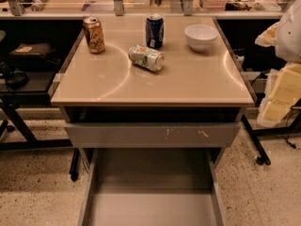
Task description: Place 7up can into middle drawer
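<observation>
The 7up can (146,58), crinkly silver-white with pale green markings, lies on its side on the beige cabinet top (188,84), near the middle toward the back. The middle drawer (150,204) is pulled out below, wide and grey, with a bare flat floor and thin side walls. White and cream parts of my arm (282,88) show at the right edge, beside the cabinet. My gripper itself is in view there, open, and nothing holds the can.
A gold-orange can (94,34) stands at the back left, a dark blue can (154,31) just behind the 7up can, and a white bowl (201,36) at the back right. A grey front panel with white scuffs (150,134) sits above the open drawer. Dark tables flank both sides.
</observation>
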`<action>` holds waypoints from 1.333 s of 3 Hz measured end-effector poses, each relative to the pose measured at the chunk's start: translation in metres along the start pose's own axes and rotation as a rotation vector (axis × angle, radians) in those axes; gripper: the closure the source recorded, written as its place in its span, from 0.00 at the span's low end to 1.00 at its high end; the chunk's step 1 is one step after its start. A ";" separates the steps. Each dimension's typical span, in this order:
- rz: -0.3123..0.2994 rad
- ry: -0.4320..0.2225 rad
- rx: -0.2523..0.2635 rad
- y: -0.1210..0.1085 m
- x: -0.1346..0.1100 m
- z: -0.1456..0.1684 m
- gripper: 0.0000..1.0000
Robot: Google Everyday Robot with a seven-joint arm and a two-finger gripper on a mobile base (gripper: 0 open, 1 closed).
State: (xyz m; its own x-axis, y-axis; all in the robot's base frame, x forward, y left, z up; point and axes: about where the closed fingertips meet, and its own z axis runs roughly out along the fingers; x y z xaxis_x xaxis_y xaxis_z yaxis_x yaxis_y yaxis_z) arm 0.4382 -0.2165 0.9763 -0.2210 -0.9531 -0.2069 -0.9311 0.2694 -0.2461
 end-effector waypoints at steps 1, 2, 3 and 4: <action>-0.001 -0.001 0.002 0.000 -0.001 0.000 0.00; -0.058 -0.044 0.047 -0.014 -0.028 0.006 0.00; -0.125 -0.155 0.088 -0.037 -0.065 0.027 0.00; -0.159 -0.299 0.126 -0.067 -0.101 0.053 0.00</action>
State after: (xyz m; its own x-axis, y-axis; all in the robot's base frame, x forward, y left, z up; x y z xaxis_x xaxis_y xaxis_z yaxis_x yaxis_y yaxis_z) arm 0.5382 -0.1314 0.9635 0.0360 -0.9070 -0.4196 -0.8996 0.1535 -0.4089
